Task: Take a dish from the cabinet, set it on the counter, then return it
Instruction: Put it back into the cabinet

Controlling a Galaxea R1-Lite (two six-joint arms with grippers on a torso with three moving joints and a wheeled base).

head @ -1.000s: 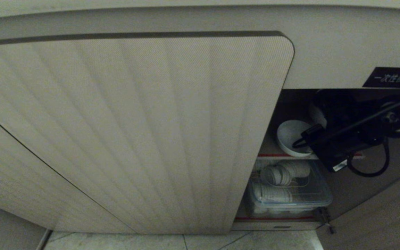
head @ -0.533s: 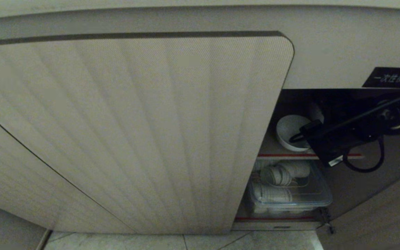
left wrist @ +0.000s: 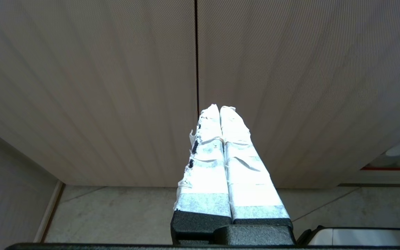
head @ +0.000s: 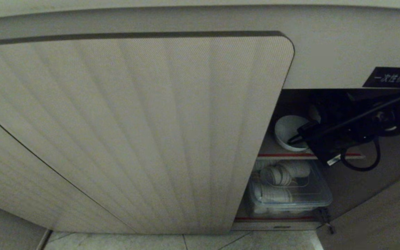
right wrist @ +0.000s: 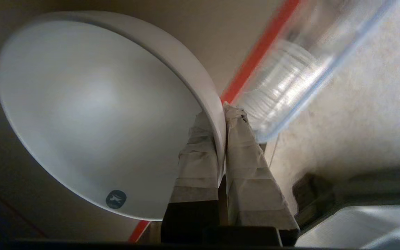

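Note:
The dish (head: pixel 288 131) is a plain white bowl over the upper shelf of the open cabinet (head: pixel 273 104), at the right of the head view. My right gripper (head: pixel 293 140) reaches into the opening and is shut on the bowl's rim. In the right wrist view, the taped fingers (right wrist: pixel 200 152) pinch the wall of the dish (right wrist: pixel 92 111), one inside and one outside, at the right gripper (right wrist: pixel 222 111). Whether the bowl rests on the shelf I cannot tell. My left gripper (left wrist: pixel 219 108) is shut and empty, facing closed ribbed doors. The counter's top is out of view.
A wide ribbed beige door (head: pixel 134 132) covers the cabinet's left part. The red-edged shelf (head: pixel 276 155) lies under the dish. Below it stands a clear plastic box (head: pixel 290 194) holding stacked white bowls. A black label (head: pixel 392 77) sits above the opening. Tiled floor (head: pixel 186 241) lies below.
My right gripper has kept the dish about where it was, over the upper shelf. The grip is unchanged. The left arm has not moved.

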